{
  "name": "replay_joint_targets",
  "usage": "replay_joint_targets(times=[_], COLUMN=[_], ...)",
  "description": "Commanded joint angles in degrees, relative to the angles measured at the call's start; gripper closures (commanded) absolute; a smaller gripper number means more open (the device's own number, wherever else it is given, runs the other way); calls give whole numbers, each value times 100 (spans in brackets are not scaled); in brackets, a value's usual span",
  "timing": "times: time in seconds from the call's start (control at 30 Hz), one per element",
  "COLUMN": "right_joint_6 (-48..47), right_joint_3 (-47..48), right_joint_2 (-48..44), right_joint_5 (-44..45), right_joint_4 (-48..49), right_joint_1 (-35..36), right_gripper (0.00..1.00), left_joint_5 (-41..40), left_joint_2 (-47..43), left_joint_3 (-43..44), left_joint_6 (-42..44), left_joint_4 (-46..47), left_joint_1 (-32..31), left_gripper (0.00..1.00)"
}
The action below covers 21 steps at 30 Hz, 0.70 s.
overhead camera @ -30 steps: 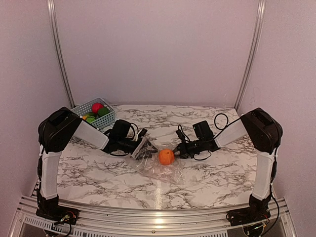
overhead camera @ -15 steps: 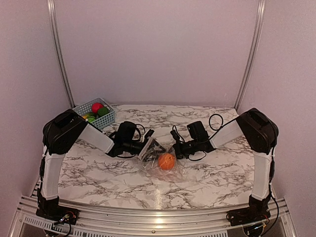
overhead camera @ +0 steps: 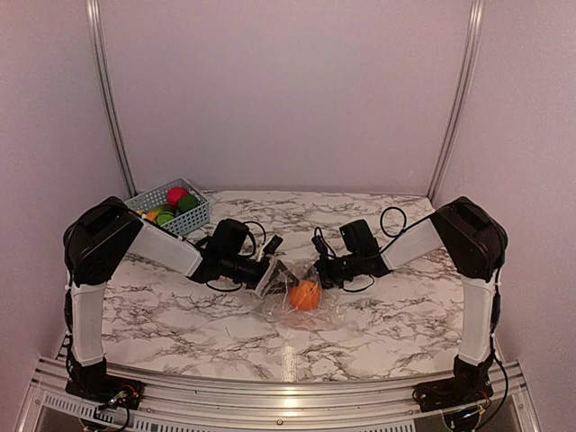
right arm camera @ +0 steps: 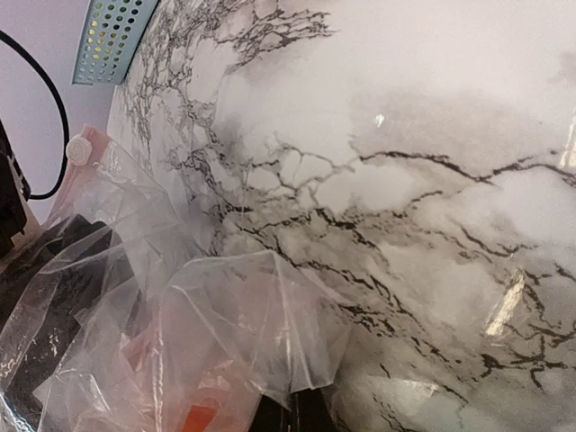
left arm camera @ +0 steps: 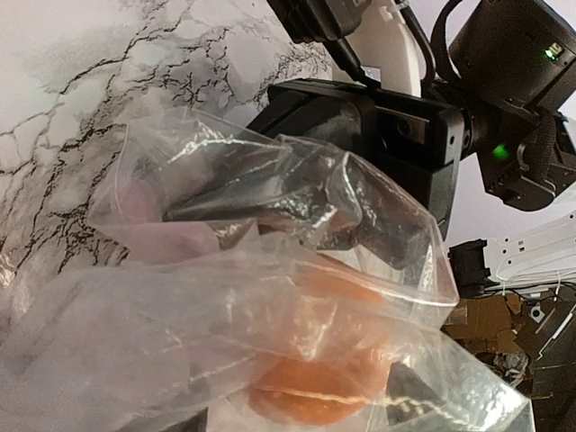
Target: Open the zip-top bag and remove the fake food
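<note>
The clear zip-top bag (overhead camera: 297,301) lies crumpled at mid-table with an orange fake fruit (overhead camera: 304,294) inside. My left gripper (overhead camera: 272,277) is at the bag's left edge and partly open. In the left wrist view the bag (left arm camera: 225,297) drapes over the fingers and hides them, and the orange fruit (left arm camera: 324,391) shows through it. My right gripper (overhead camera: 321,273) is at the bag's right edge. In the right wrist view its fingers (right arm camera: 297,416) are together, pinching a fold of the bag (right arm camera: 252,333). The bag's mouth gapes between the two grippers.
A blue lattice basket (overhead camera: 193,219) at the back left holds red, green and yellow fake food (overhead camera: 177,195). The marble tabletop (overhead camera: 387,315) ends at a metal rail (overhead camera: 288,396) by the arm bases. Purple walls close in the back and sides.
Both grippers have moved closer together over the bag, the left one shifting right. The bag has bunched up between them and the orange has slid slightly nearer.
</note>
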Motion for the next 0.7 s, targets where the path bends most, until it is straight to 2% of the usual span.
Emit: replay_joint_targets(times=[0.0,0.2,0.43,0.67], right_joint_6=[51,157,288,290], right_joint_3=[-86,-343,-393,-286], right_joint_2=[-211,-368,-342,-280], right_joint_5=[345,429,454,429], right_joint_4=[-83,29,113,31], right_joint_1=[-29,-61,33,307], right_gripper=[100,100,100,100], left_joint_5=[-116,-97,-209,-699], left_joint_2=[-548,-611,-188,211], left_joint_3=[-265,-482,-141,-90], left_joint_6=[830,573,251,-520], left_joint_4=[-815,-409,-87,659], left_joint_1=[-62,-279,-634,-684], left_gripper=[33,43,46,27])
